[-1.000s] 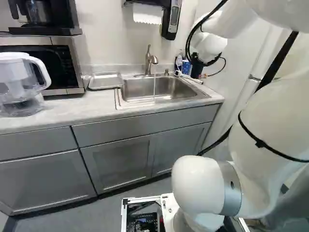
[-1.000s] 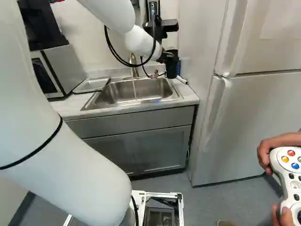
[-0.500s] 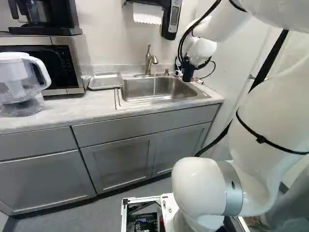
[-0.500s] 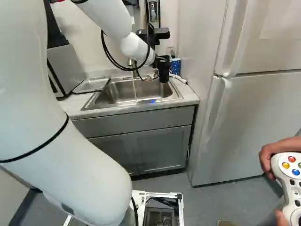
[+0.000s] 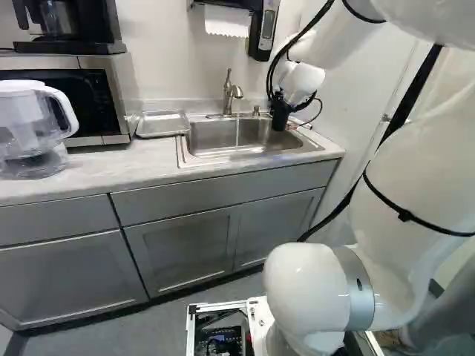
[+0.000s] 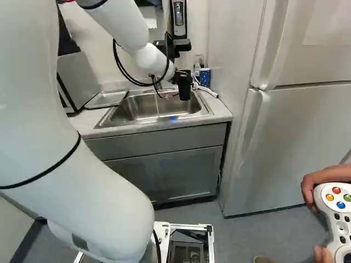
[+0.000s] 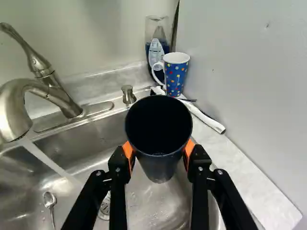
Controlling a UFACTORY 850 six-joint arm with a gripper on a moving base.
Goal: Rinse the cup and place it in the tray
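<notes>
The gripper (image 7: 159,151) is clamped on the dark cup (image 7: 159,170), its orange pads (image 7: 189,149) pressing from two sides. The cup hangs roughly upright, mouth up, over the right part of the sink (image 5: 215,141), toward the far side. To its left the faucet (image 7: 60,98) is running, and the stream of water (image 7: 53,164) falls well clear of the cup. So the grasp is done and the water is on; whether the cup has had any rinse cannot be told, as its inside is just dark. I judge the rinse is the step in hand: the cup needs to go left under the stream, and then be emptied. Placing is left to do as well: the tray (image 5: 162,124) lies farther left, on the counter (image 5: 111,172) beside the sink, with the cup well apart from it.
</notes>
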